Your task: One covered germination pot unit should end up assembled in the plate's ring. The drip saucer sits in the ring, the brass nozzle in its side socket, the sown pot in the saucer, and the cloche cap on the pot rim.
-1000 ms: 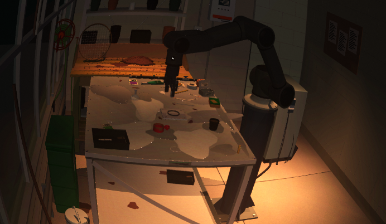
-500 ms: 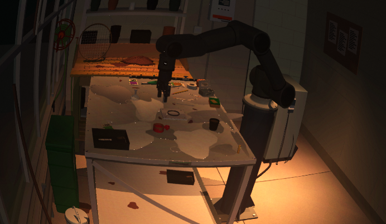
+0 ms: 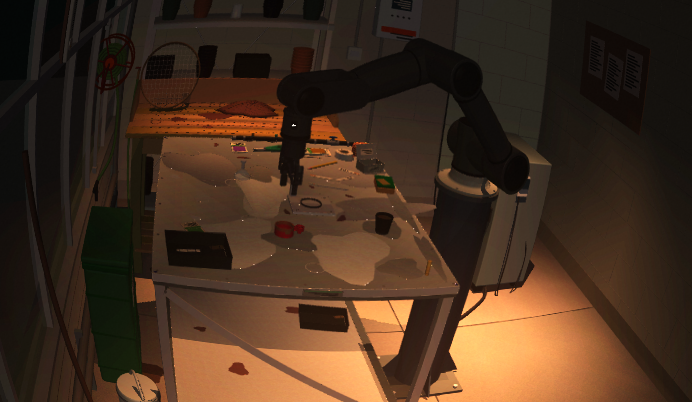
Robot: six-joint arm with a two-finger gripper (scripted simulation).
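The cloche cap (image 3: 315, 267) shows only as a faint clear outline near the table's front edge, hard to make out. The plate (image 3: 313, 205) lies mid-table with its dark ring (image 3: 310, 203) empty. In front of it, to the left, sits the red drip saucer (image 3: 285, 229) with a round knob on its right side, and the dark sown pot (image 3: 383, 222) stands upright to the plate's right. The brass nozzle (image 3: 428, 267) lies near the front right corner. My gripper (image 3: 292, 189) hangs just behind the plate's left end, pointing down, open and empty.
A black box (image 3: 198, 248) sits at the table's front left. Small tools, seed packets and a tape roll (image 3: 344, 154) clutter the far end. A wooden bench (image 3: 229, 117) with shelves stands behind, and a green bin (image 3: 110, 290) is left of the table.
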